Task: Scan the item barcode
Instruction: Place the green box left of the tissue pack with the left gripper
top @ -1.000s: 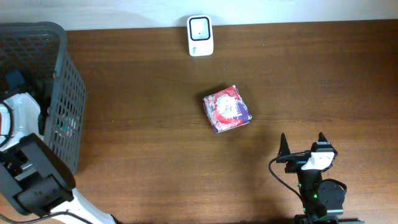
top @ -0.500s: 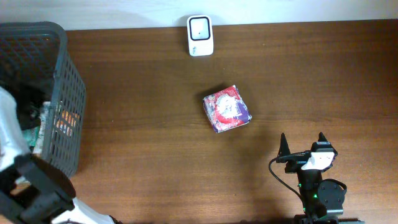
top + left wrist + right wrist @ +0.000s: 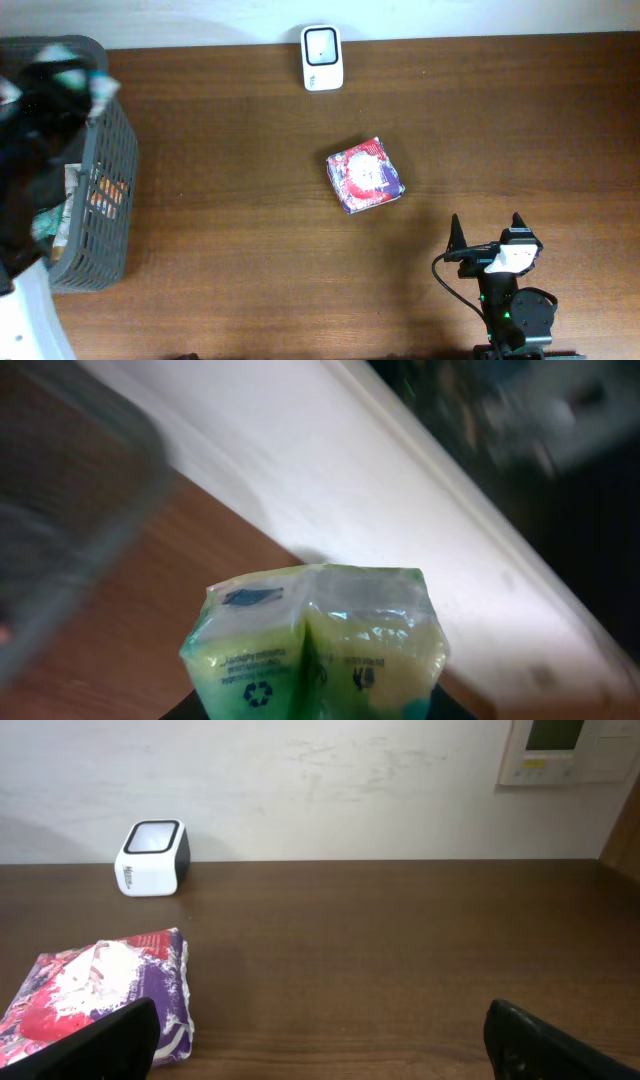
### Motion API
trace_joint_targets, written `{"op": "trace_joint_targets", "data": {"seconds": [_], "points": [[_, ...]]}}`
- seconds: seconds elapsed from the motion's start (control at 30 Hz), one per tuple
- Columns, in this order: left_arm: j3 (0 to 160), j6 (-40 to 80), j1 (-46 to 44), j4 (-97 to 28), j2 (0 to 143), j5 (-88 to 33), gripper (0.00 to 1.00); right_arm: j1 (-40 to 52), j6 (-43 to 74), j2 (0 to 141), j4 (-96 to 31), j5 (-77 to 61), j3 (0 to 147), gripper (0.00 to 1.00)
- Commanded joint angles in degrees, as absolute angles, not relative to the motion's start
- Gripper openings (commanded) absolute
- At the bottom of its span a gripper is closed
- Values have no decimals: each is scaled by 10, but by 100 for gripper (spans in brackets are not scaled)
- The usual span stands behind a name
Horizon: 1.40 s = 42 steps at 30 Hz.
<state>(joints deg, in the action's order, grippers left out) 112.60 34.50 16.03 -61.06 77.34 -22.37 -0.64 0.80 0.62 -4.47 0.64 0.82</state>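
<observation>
Brown wooden table (image 3: 250, 200), white wall behind: a green-yellow packet (image 3: 315, 650) is clamped in the left gripper (image 3: 312, 712) over the mesh basket (image 3: 110, 190) (overhead view blurred there). A white scanner (image 3: 322, 57) stands at the far edge, with a red-and-purple packet (image 3: 365, 175) mid-table. The right gripper (image 3: 486, 225) is spread wide, holding nothing.

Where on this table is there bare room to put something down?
Bare wood runs between the basket and the red-and-purple packet, and across the right side beyond the barcode scanner. The open right gripper crowds the near right edge; the left gripper, holding a green packet, hangs over the basket.
</observation>
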Motion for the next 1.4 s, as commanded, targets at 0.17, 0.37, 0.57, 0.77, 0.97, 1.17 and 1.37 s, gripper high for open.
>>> {"op": "trace_joint_targets", "data": {"seconds": [0.17,0.37,0.57,0.77,0.97,1.17,1.37], "points": [[1126,243,-161,-671,925,-95,41,-4,4,2,-46,11,3,99],[1126,243,-270,-678,1088,-26,47,-4,4,2,-46,11,3,99],[1126,243,-300,-686,1256,17,54,-4,4,2,-46,11,3,99],[1126,243,-300,-691,1320,-16,60,-4,4,2,-46,11,3,99],[1126,243,-297,-682,1320,-10,64,-4,4,2,-46,11,3,99],[1130,243,-264,-664,1320,-110,62,-4,4,2,-46,11,3,99],[1130,243,-315,-586,1324,-172,67,-4,4,2,-46,11,3,99]]}}
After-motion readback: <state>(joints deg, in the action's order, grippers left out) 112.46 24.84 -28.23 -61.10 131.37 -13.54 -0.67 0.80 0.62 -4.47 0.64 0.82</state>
